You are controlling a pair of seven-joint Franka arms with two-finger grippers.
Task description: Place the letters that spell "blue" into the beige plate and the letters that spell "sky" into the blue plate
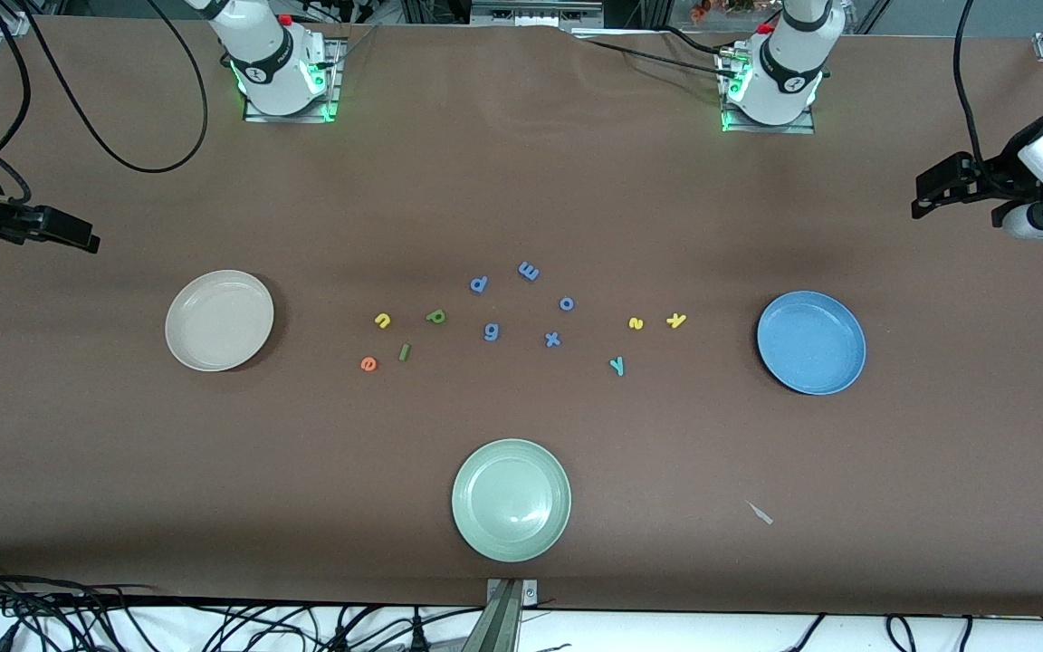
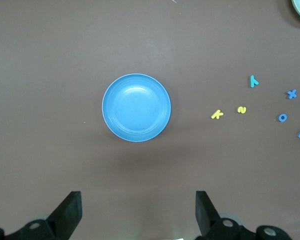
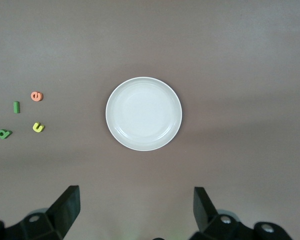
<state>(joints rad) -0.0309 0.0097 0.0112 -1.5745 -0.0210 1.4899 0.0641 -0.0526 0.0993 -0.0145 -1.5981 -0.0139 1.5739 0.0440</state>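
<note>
Loosely scattered mid-table, the foam letters lie flat: orange e (image 1: 368, 364), dark green l (image 1: 405, 351), yellow u (image 1: 382, 320) and green p (image 1: 435, 316) near the beige plate (image 1: 219, 320); yellow s (image 1: 636, 323), yellow k (image 1: 676, 320) and teal y (image 1: 617, 365) near the blue plate (image 1: 810, 342). Both arms wait, the left gripper (image 2: 138, 212) over the table by the blue plate, the right gripper (image 3: 136, 212) by the beige one, jaws wide apart, holding nothing

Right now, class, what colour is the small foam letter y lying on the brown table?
Teal; the small foam letter y shows best in the left wrist view.
</note>
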